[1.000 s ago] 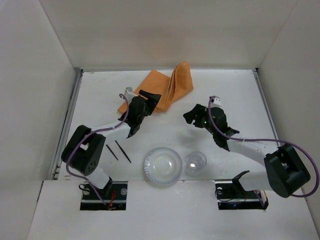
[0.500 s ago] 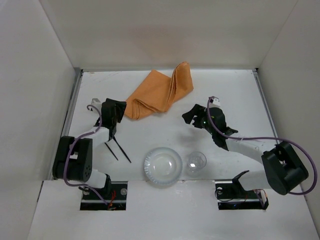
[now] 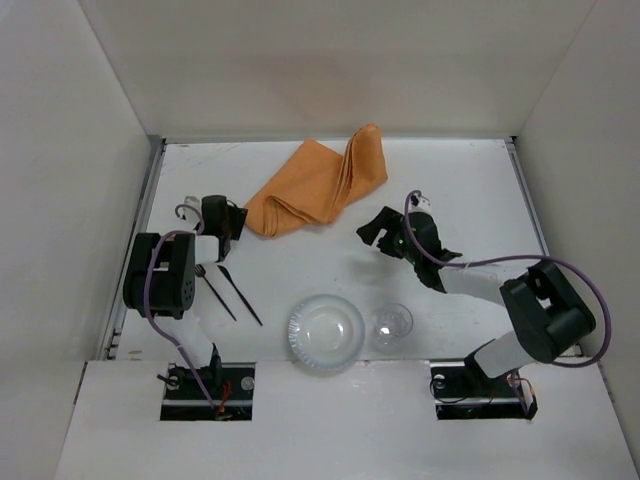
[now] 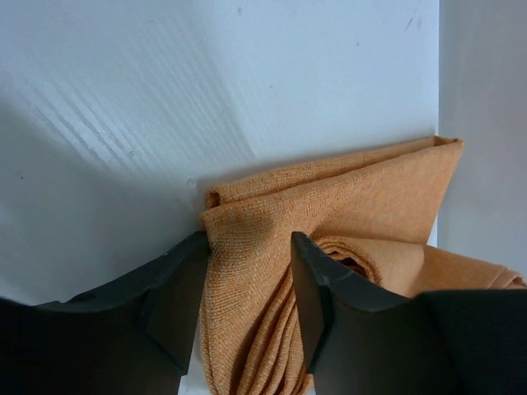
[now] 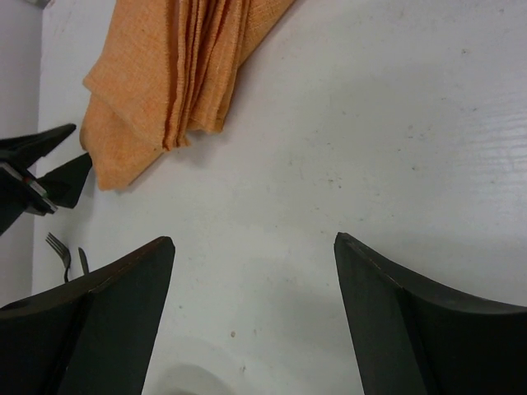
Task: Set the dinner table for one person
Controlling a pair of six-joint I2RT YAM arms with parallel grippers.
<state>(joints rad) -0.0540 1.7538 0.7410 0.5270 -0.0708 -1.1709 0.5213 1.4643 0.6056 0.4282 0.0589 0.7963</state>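
The cloth (image 3: 315,190) lies folded on the far middle of the table (image 3: 470,190), long axis running 8 to 2 o'clock in the top view. The left gripper (image 3: 236,222) sits at its 8 o'clock end, jaws partly spread astride that corner, seemingly not yet pinching it. The right gripper (image 3: 374,226), jaws spread wide over bare table, has the cloth apart at its 11 o'clock, so the left arm is nearer.
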